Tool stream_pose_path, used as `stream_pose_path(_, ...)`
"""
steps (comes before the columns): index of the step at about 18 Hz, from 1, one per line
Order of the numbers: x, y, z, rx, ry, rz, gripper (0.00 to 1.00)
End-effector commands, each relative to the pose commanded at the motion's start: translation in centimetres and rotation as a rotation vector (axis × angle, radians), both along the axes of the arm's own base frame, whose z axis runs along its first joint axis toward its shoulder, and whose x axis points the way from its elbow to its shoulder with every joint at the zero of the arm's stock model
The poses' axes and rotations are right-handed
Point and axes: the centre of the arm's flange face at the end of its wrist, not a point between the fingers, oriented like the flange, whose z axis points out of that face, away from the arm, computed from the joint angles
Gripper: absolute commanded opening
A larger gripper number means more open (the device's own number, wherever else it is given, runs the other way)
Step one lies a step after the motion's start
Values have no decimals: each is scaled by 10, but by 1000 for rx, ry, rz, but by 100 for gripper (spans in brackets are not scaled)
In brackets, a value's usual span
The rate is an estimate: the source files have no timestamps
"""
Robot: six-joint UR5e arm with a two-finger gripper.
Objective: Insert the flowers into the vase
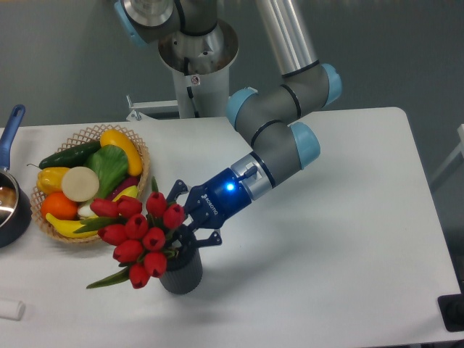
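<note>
Beside us a wicker basket holds fruit and vegetables; a dark pot sits at the desk's left edge. Our claw pinches the flowers' stems over the vase, their ends down inside it.

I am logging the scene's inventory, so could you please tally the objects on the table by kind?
Flowers, bunch: 1
Vase: 1
Wicker basket of fruit and vegetables: 1
Pot with blue handle: 1
Small white object at front left edge: 1
Total: 5
</note>
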Motion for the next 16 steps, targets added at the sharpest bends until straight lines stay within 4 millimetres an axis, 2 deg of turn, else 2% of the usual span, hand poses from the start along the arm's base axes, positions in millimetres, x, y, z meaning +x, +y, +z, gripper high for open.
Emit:
stream_pose_path(1,-1,-1,0,6,9,0,80)
stream_pose_path(2,-2,-1,0,7,14,1,90)
stream_pose_path(4,-3,-1,0,7,17,2,100)
stream_pose_path(9,-7,-6,2,-38,90,16,100)
stream_pose_path(12,-18,-16,15,-108,186,53,100)
stream_pose_path(13,-23,-19,18,-110,196,63,100)
stream_pose_path(16,-57,-44,34,-131,306,127,100)
